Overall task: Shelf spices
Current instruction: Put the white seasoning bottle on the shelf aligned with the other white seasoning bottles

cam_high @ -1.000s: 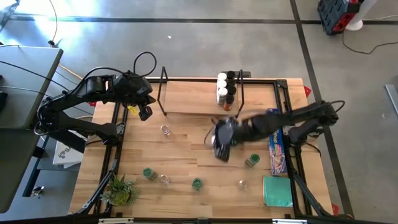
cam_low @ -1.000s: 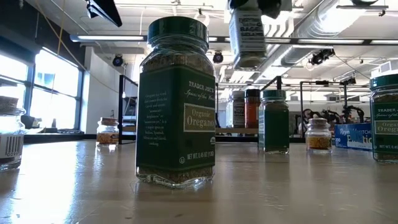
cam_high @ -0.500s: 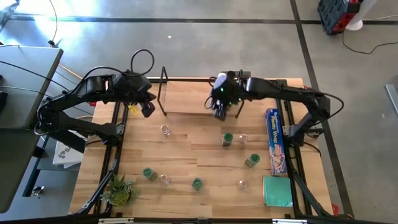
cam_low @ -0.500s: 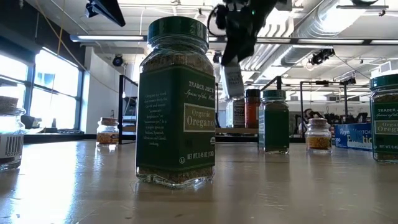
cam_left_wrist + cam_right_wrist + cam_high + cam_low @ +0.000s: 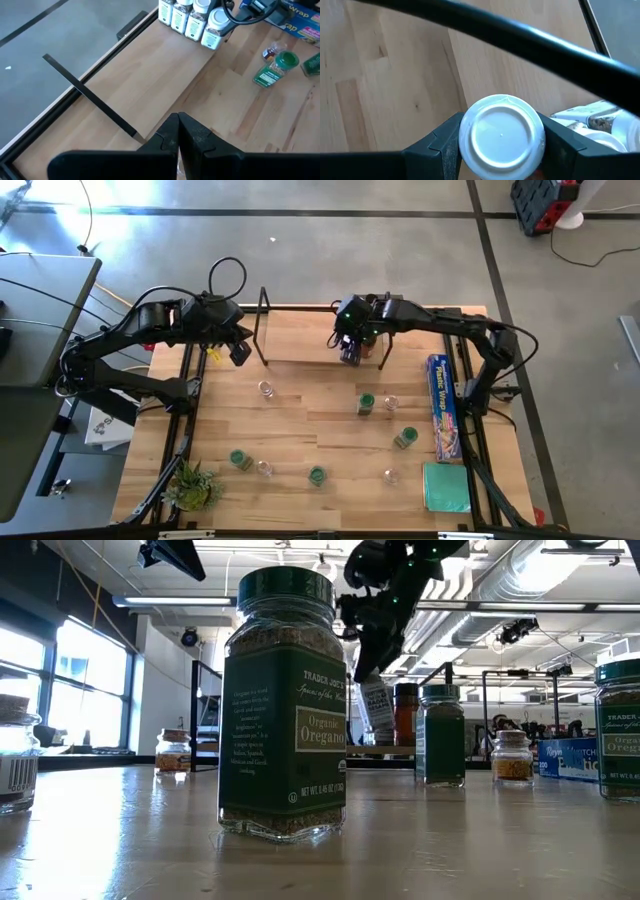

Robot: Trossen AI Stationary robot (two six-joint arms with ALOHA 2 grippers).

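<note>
The nearest green-lidded glass jar (image 5: 283,705) in the low view reads "TRADER JOE'S", "Spices of the World" and, on a cream panel, "Organic Oregano". A second dark green jar (image 5: 620,730) at that view's right edge shows "Organic Orega", cut off. The long blue cardboard box (image 5: 295,12) shows "Wrap" in the left wrist view.

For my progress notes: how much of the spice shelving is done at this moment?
Done: a few jars stand on the shelf. In hand: the right tool holds a white-lidded jar over the shelf. Left: about eight jars on the table, like the oregano.
</note>
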